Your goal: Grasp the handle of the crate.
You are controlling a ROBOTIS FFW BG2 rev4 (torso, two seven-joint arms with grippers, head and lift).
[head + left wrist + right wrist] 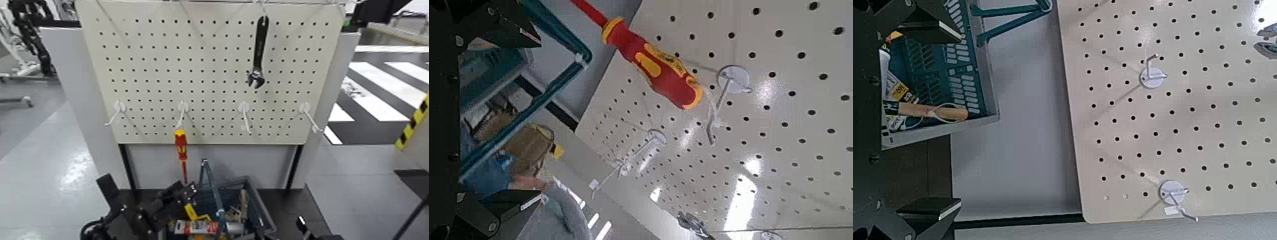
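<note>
The handle (210,185) arches up from the crate (258,210), just right of the left hand (167,199), whose spread looks wide, positioned to close on it. Right hand (305,228) waits beyond; its fingers unreadable.

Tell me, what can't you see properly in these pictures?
- Dark blue-grey plastic crate: head view, its near part cut off by the bottom edge.
- Tools inside it: jumbled, too blurred to name.
- Slim blue-grey handle: its lower end lost among the tools.
- Left gripper: head view, dark and blurred against the crate; contact with the handle unclear.
- Right gripper: cut off at the bottom edge.
</note>
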